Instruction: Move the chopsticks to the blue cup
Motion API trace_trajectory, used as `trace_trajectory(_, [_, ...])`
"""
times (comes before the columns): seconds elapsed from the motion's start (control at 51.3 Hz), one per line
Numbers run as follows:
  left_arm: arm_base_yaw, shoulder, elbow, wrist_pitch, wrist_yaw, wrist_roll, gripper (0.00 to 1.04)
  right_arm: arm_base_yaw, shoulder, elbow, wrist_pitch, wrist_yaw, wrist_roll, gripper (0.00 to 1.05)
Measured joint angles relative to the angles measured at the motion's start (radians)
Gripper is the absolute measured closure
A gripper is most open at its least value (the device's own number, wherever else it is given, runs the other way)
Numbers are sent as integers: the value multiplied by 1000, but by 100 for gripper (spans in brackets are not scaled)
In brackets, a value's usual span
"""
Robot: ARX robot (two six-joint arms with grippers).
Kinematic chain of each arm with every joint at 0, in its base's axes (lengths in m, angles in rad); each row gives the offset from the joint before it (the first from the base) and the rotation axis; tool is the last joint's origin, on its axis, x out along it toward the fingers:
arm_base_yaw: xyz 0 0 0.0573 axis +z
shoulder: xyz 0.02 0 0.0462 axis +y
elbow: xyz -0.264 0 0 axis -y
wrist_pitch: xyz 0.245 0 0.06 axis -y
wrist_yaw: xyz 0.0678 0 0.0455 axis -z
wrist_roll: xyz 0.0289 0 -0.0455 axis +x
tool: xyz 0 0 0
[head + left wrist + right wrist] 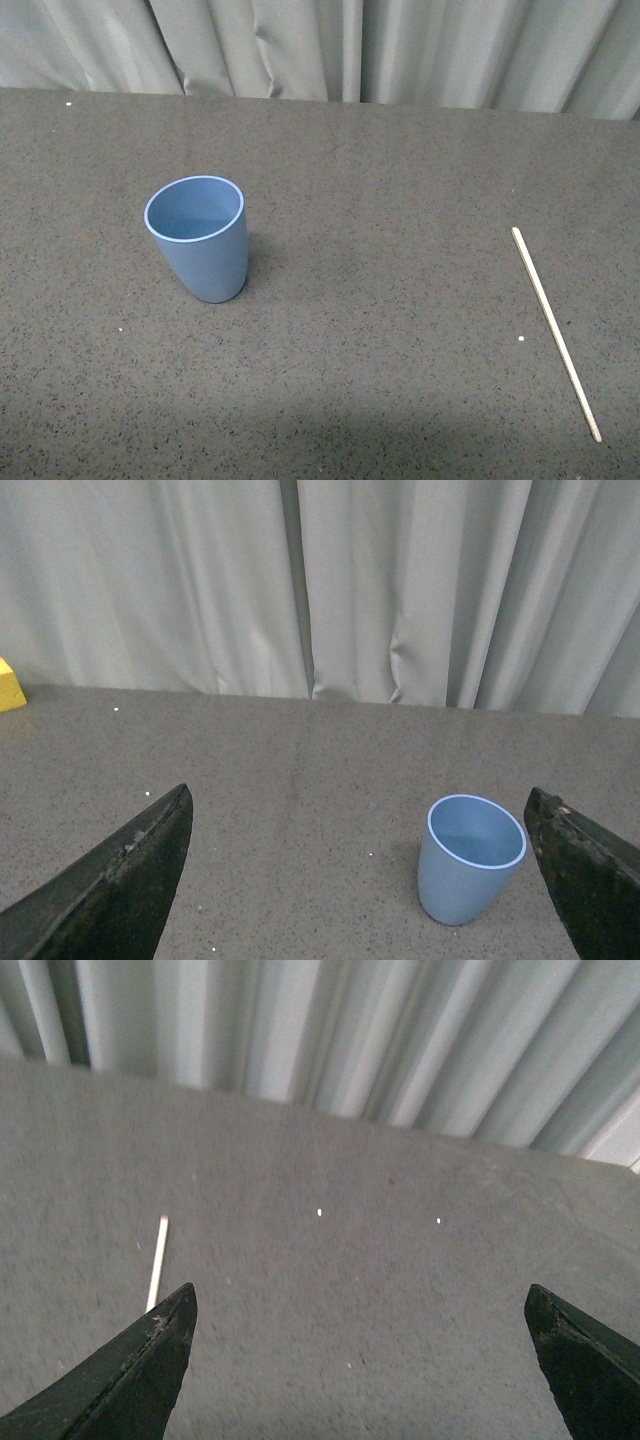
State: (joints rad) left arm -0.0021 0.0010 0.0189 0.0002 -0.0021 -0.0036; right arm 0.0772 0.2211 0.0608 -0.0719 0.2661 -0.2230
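The blue cup (200, 237) stands upright and empty on the dark speckled table, left of centre in the front view. It also shows in the left wrist view (470, 858), ahead of my left gripper (360, 810), close to one of its open fingers (590, 875). The chopstick (556, 330), a thin pale stick, lies flat at the right of the table. In the right wrist view only its far end (157, 1260) shows, beside one finger (130, 1370) of my open, empty right gripper (360, 1300). Neither arm shows in the front view.
A grey-white pleated curtain (330, 50) hangs along the table's far edge. A yellow block (10, 685) sits at the table's far side in the left wrist view. Small white specks (521, 339) dot the table top.
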Motion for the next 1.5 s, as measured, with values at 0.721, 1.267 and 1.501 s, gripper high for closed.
trace_trajectory(0.721, [0,0,0,0,0,0,7,-14,1476,514,212,-331,249,9])
trace_trajectory(1.267, [0,0,0,0,0,0,7,23,1785,784,29,-366,350,11])
trace_trajectory(1.501, [0,0,0,0,0,0,7,37,1836,842,-21,-350,339,49])
